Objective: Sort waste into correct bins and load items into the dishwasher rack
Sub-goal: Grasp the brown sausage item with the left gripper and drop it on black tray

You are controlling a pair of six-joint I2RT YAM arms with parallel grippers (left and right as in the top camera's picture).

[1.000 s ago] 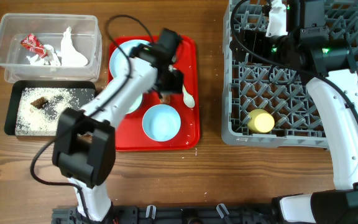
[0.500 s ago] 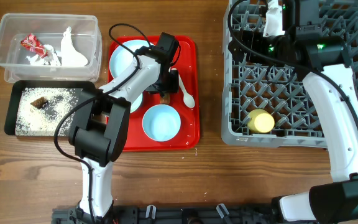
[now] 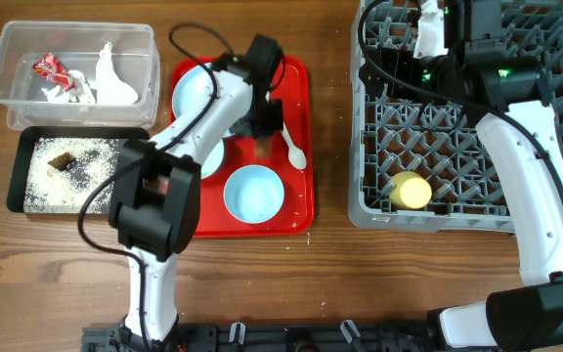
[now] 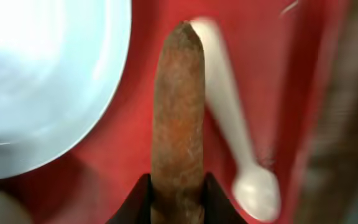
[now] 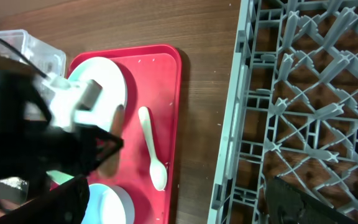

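Note:
In the left wrist view my left gripper [image 4: 178,200] is shut on a brown stick-like food scrap [image 4: 178,106], which points out over the red tray [image 4: 135,155]. From overhead the left gripper [image 3: 263,129] is at the tray's middle, with the scrap [image 3: 262,148] just below it. A white spoon [image 3: 296,150] lies beside it, a light blue bowl [image 3: 253,192] in front and a light blue plate [image 3: 196,93] to the left. My right gripper [image 5: 176,186] hangs open and empty above the rack's left edge [image 5: 241,106]. A yellow cup [image 3: 411,191] sits in the grey rack [image 3: 516,210].
The clear tub [image 3: 27,44] at the back left holds a red-and-white wrapper [image 3: 47,68] and white tissue [image 3: 113,83]. In front of it the black tray [image 3: 16,176] holds white grains and a brown scrap [image 3: 62,159]. Bare wood separates red tray and rack.
My left gripper came down at the middle of the red tray and closed on the brown scrap. The right arm shifted slightly over the rack and then stayed put.

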